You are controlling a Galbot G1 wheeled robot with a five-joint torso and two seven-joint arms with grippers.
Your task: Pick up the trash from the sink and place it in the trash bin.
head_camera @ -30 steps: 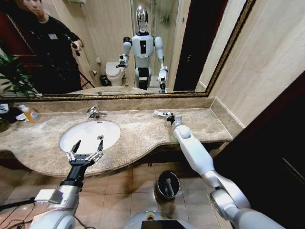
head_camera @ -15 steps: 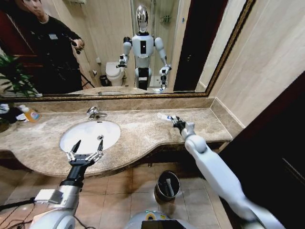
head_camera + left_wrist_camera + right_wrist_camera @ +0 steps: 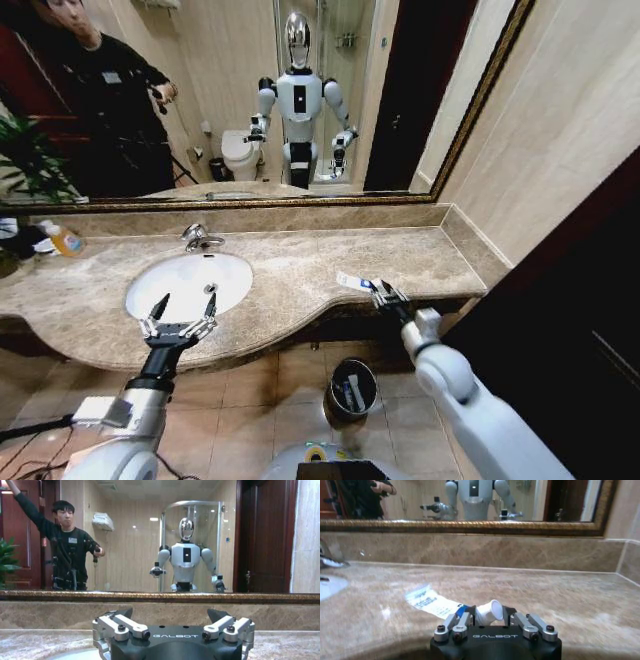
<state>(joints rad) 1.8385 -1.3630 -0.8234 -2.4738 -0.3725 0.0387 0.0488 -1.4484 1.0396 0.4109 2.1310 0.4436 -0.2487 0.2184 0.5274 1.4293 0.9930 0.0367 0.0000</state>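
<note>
At lower left of the head view, our left gripper [image 3: 180, 318] remains parked with its jaws spread open over the near rim of the white oval porcelain sink [image 3: 190, 283], unchanged from a second ago. At centre right, our right gripper [image 3: 384, 293] has withdrawn from the back of the beige-brown marble counter [image 3: 290, 270] to its front edge, jaws clamped on a white tube with blue marks [image 3: 482, 613]. At bottom centre, the small round black trash bin [image 3: 351, 388] sits on the floor, holding earlier pieces.
</note>
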